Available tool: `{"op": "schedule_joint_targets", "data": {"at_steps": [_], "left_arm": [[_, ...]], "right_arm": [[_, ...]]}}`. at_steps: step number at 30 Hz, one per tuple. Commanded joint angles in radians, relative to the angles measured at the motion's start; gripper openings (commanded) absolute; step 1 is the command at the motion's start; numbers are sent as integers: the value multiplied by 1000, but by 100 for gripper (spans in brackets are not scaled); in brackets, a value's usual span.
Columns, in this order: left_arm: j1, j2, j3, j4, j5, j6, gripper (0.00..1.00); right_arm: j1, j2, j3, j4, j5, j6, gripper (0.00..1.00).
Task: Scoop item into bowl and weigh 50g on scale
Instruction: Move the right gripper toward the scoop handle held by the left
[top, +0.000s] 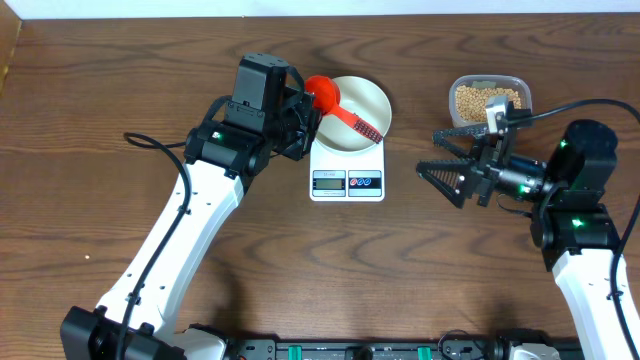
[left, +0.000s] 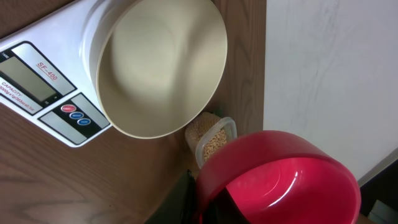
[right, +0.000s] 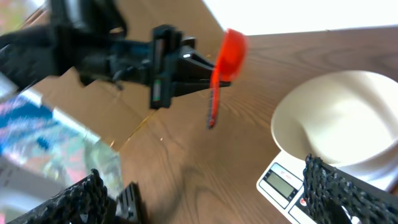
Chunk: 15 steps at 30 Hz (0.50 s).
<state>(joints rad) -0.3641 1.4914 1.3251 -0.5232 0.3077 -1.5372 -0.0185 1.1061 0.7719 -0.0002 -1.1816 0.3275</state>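
Note:
The empty white bowl (top: 368, 108) sits on the white scale (top: 347, 182). My left gripper (top: 303, 112) is shut on the cup rim of a red scoop (top: 328, 95), held at the bowl's left rim. In the left wrist view the scoop (left: 280, 180) is empty, and the bowl (left: 161, 68) and scale (left: 43, 81) lie beyond it. The tan beans (top: 487, 99) fill a clear tub right of the scale, also seen in the left wrist view (left: 211, 142). My right gripper (top: 445, 160) is open and empty between scale and tub. Its wrist view shows the scoop (right: 227, 56), bowl (right: 342, 118) and scale (right: 283, 183).
The clear plastic tub (top: 520, 88) stands at the back right, just behind my right gripper. Black cables run from both arms over the brown wood table (top: 120, 90). The table's far edge lies just behind the bowl and the tub.

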Motion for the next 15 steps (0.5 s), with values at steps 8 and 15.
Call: {"op": "schedule_joint_targets", "data": {"at_steps": [8,15], "left_arm": [[-2,8,10,-2,-14,-10,7],[-2,8,10,-2,-14,-47,7]], "right_arm": [[99,9,19,-57,267,109,99],[132,9,19,-95,315,121,99]]}}
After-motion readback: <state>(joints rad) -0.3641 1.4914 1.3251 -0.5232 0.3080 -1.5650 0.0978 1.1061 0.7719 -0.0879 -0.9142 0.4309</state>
